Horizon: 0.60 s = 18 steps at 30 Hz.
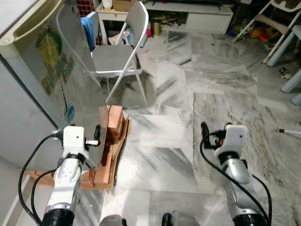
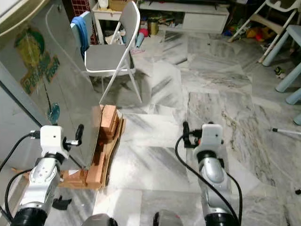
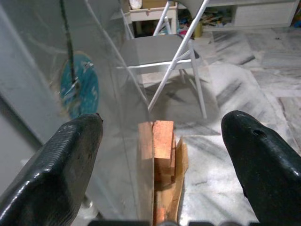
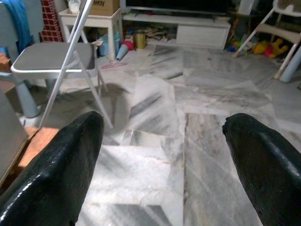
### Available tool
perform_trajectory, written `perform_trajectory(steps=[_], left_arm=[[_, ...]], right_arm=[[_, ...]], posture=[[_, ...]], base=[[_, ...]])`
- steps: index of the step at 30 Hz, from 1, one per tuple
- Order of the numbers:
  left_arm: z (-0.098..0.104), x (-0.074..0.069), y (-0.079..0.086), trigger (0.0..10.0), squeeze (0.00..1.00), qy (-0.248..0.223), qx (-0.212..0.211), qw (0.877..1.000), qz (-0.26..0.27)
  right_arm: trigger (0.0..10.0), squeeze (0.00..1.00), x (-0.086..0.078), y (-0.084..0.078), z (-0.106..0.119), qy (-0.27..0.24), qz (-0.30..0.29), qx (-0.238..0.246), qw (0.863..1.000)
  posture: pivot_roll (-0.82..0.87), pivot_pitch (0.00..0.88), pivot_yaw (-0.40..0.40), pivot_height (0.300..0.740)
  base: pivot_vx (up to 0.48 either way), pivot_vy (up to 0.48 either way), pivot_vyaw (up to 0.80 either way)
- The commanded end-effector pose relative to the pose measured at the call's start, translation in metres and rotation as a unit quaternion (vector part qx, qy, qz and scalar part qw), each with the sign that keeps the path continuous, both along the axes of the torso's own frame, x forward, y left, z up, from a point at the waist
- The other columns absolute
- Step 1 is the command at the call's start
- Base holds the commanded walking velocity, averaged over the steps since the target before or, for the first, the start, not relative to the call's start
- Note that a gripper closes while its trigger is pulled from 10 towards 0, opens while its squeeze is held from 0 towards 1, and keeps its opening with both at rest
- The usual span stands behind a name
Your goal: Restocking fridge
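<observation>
The grey fridge (image 1: 28,108) stands at my left, its glossy panel (image 1: 70,84) carrying a green sticker and a small blue one. Wooden blocks lie on the floor at its foot (image 1: 113,136). My left gripper (image 3: 162,155) is open at the panel's near edge, low down, with the edge and the wood blocks between its fingers (image 3: 61,165), which do not touch them. To the right, my right gripper (image 4: 162,160) is open over bare marble floor, holding nothing. I cannot see inside the fridge.
A white folding chair (image 1: 117,52) stands just past the fridge, with a blue cloth (image 1: 87,28) behind it. A low white cabinet (image 1: 197,16) lines the back wall. Toys, a high chair and pale blue furniture legs (image 1: 291,80) sit at the right. Marble floor (image 1: 169,155) lies ahead.
</observation>
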<state>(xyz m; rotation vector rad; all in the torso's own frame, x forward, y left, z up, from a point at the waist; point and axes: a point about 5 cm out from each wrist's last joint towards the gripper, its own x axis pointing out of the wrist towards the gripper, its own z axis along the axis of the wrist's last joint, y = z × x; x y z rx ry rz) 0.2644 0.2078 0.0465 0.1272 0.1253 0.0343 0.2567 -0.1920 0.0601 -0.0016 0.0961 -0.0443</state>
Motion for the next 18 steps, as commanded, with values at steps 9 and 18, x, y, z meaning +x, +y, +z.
perform_trajectory(steps=[9,18], left_arm=[[0.003,0.001,-0.009,10.0,0.00,-0.012,0.009,0.999,-0.030],[0.004,-0.001,-0.027,10.0,0.00,-0.025,0.009,0.996,-0.088]], right_arm=[[10.0,0.00,0.003,0.002,0.006,-0.005,0.009,-0.006,1.000],[10.0,0.00,0.006,-0.001,0.009,-0.007,0.009,-0.012,1.000]], posture=[[0.00,0.049,-0.014,0.740],[0.00,0.046,-0.019,0.740]], base=[[0.080,0.451,0.00],[0.337,0.219,0.00]])
